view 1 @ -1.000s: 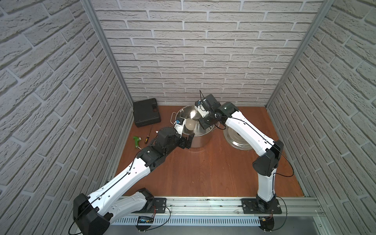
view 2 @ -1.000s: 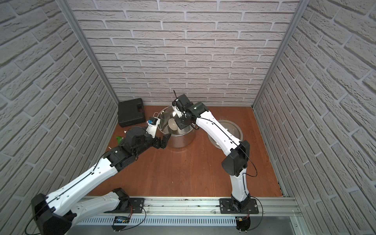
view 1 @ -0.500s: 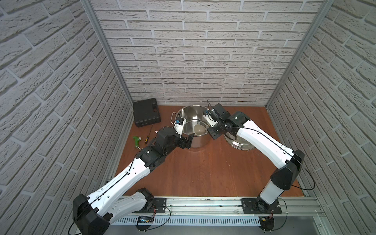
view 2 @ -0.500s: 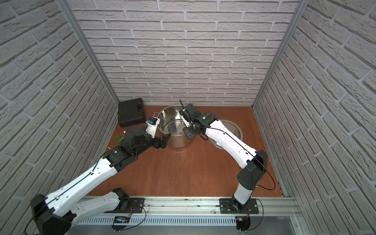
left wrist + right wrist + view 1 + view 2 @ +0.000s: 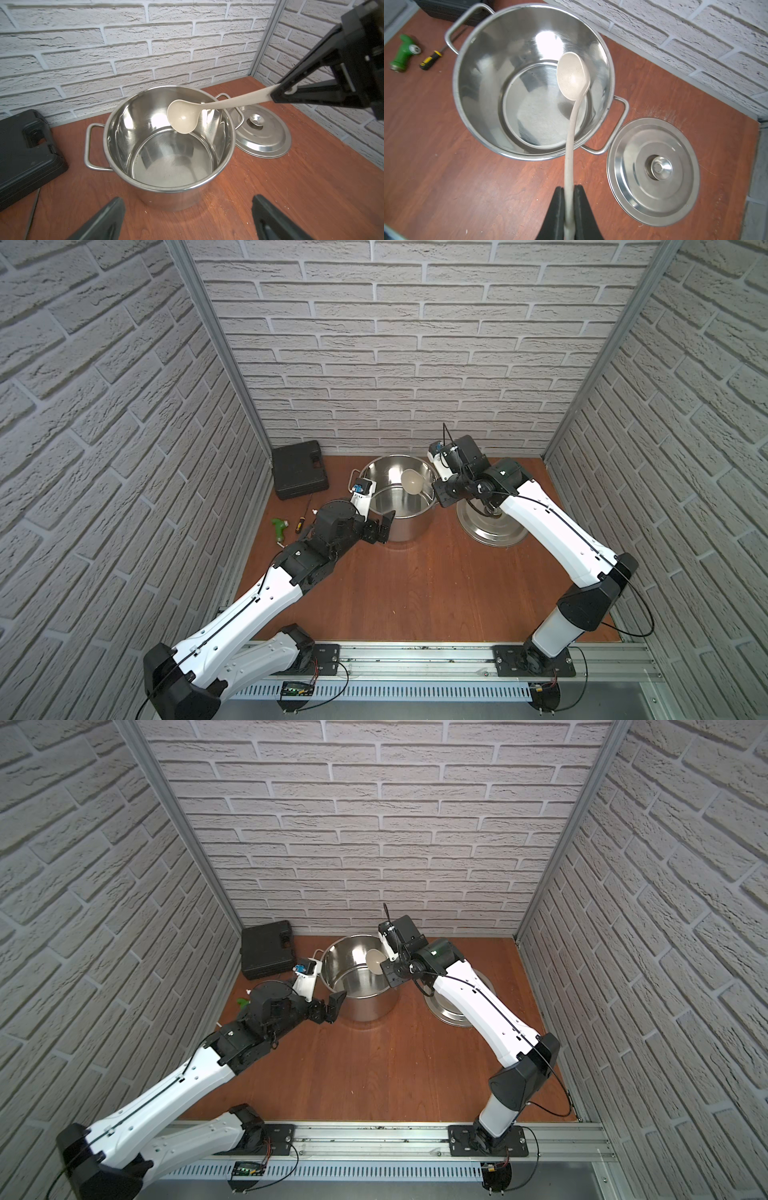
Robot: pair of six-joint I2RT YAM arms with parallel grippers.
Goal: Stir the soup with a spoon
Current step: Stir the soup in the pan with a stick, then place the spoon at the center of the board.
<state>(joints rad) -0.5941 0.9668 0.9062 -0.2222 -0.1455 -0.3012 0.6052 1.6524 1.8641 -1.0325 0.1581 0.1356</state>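
At the back of the wooden table (image 5: 415,593), close to the brick wall, stands the steel pot (image 5: 409,526), upright, lid off, polished bottom in view from both wrist cameras.

Right gripper (image 5: 569,190): jaws closed tight on the far end of the spoon (image 5: 573,76) handle, one finger on each side. The handle runs from the jaws out over the pot rim, crossing it near the loop handle on the lid's side; contact with the rim cannot be told. The spoon's bowl hangs inside the pot mouth near the wall on that same side, about rim level and clear of the bottom.

Left gripper (image 5: 379,527): jaws spread wide, holding nothing, raised above rim height at the pot's near side.

Lid (image 5: 633,166): flat on the table, knob up, just beside the pot.

Black case (image 5: 299,475), green tool (image 5: 402,52) and yellow-and-black screwdriver (image 5: 430,60): on the table on the pot's other side.
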